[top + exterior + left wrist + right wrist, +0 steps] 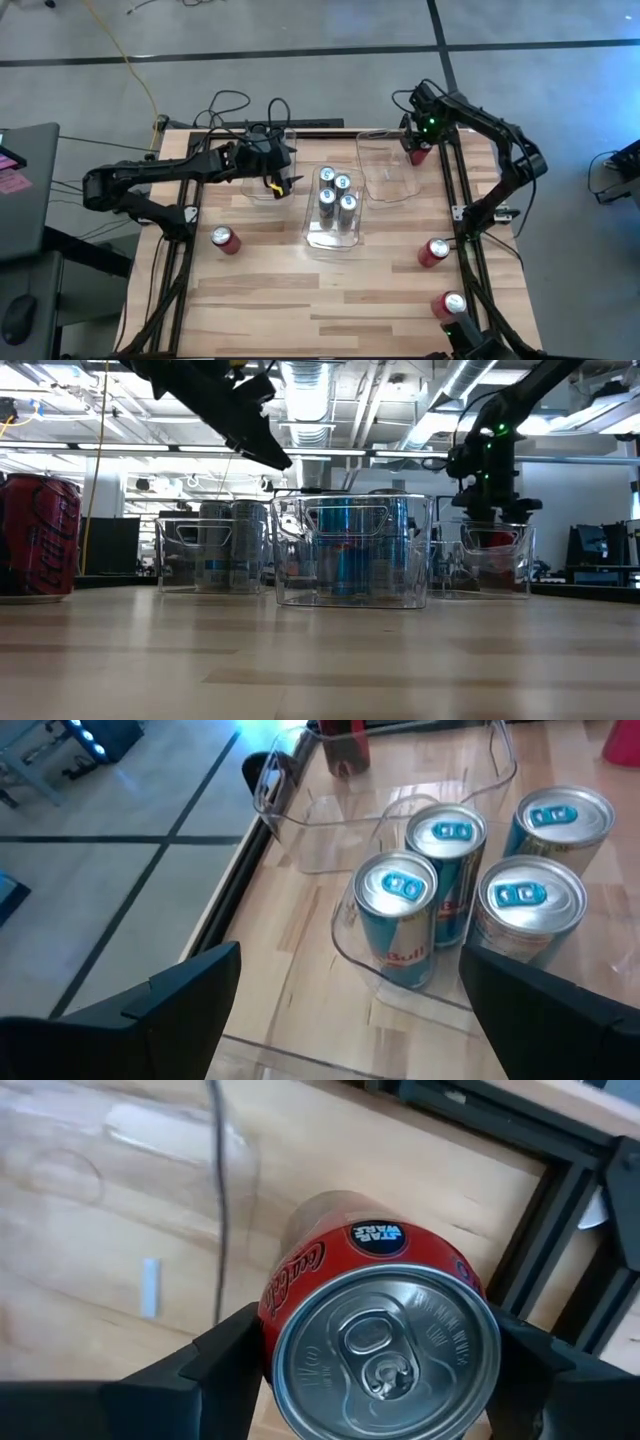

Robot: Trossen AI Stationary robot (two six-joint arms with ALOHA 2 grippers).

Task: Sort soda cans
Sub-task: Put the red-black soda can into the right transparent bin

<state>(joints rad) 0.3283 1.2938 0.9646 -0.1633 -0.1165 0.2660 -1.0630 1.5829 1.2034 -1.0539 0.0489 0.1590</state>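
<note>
My right gripper [418, 146] stands at the far right corner of the right clear bin [385, 170], shut on a red soda can [385, 1330]. My left gripper [274, 172] hovers open over the left bin [215, 550], which holds dark grey cans. Its wrist view looks past the wide-apart fingers at the middle bin [350, 955]. Several silver-blue cans [335, 198] stand upright in that bin. Three more red cans rest on the table: one near left [225, 238] and two near right [433, 252], [450, 303]. My right gripper pinches the red can between its two fingers, by the side wall just under the top rim [272, 1305]. One finger [210, 1370] is on each side. The fingers come from above, pointing down. The can stays upright; whether its base rests on anything is hidden.
Three clear bins stand in a row across the table's far half. A black frame rail [455, 190] runs along the right edge close to my right gripper, and another along the left [180, 250]. Bare wood lies across the near half.
</note>
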